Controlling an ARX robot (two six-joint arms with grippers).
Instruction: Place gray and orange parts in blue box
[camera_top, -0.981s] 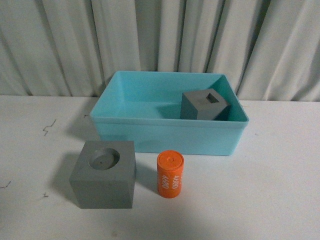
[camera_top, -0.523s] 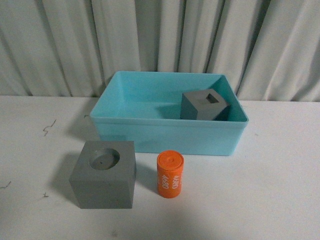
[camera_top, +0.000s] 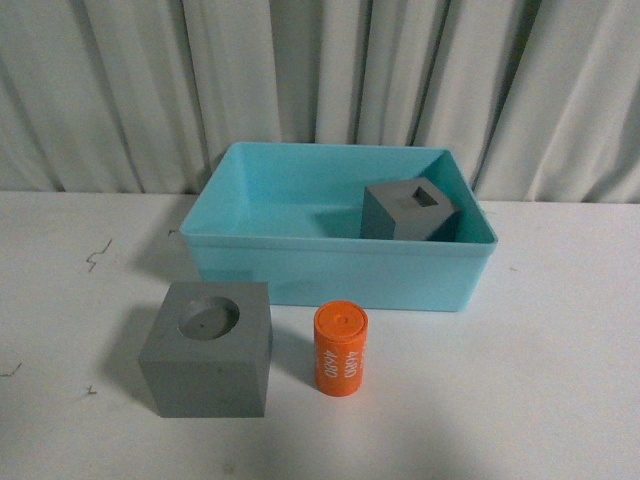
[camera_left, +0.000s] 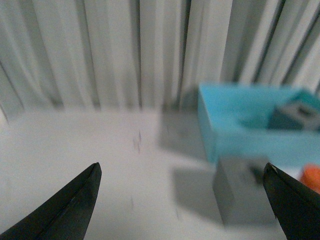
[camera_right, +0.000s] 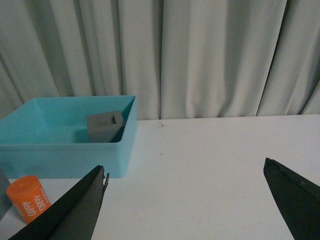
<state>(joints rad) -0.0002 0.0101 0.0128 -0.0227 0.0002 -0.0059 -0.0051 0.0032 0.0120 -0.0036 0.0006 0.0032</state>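
— No objects moved lately. Jaws?
— I see left gripper (camera_left: 181, 170) and right gripper (camera_right: 185, 166) jaws spread, empty. Square-holed matte gray cube (camera_top: 408, 212) inside the turquoise plastic bin (camera_top: 330, 265); round-holed gray cube (camera_top: 207, 350) and lettered orange cylinder (camera_top: 341, 350) on worktop (camera_top: 540, 380) just in front of it.

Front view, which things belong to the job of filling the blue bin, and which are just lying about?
Job: light turquoise-blue plastic bin; matte gray cube with square hole, inside it; matte gray cube with round hole; orange cylinder with white lettering.
Just there: white table; pale pleated curtain.
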